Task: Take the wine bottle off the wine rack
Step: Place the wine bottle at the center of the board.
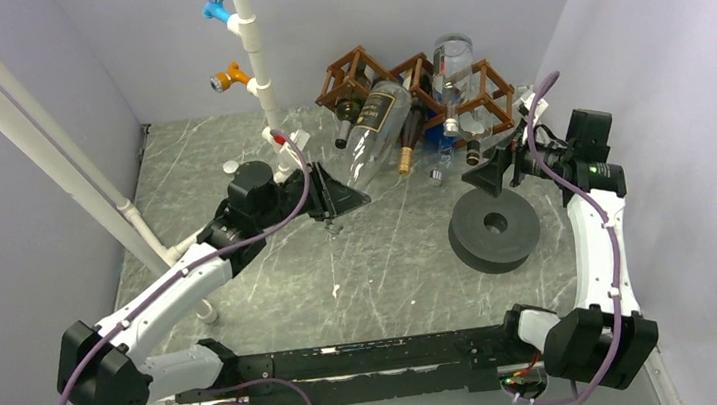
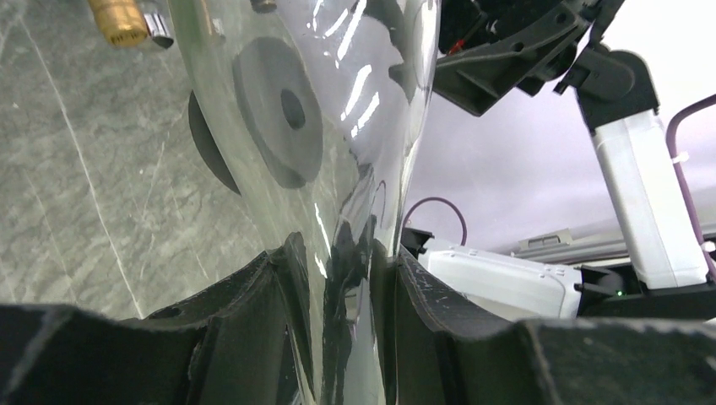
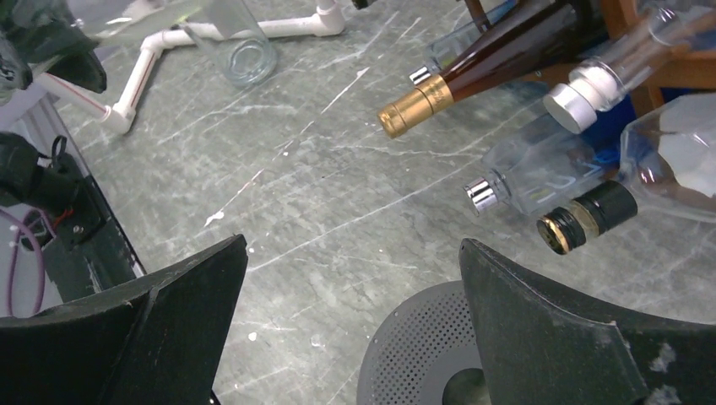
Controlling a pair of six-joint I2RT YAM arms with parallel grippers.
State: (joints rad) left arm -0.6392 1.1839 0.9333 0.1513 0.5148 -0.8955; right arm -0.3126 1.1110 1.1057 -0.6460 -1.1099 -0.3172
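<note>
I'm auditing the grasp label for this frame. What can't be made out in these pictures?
- Top view: the left gripper hides its own grip on the clear bottle.
- Left wrist view: the clear bottle's ends are cut off by the frame edges.
- Top view: the wine rack has its lower cells hidden behind other bottles.

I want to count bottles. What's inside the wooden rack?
Poking from the wine rack: a brown gold-capped bottle, a clear white-capped bottle, a black-capped bottle. Slats and glass cover their bodies, so no sure count.

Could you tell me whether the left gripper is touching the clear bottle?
Touching. The left wrist view shows the left gripper clamped on the clear bottle.
</note>
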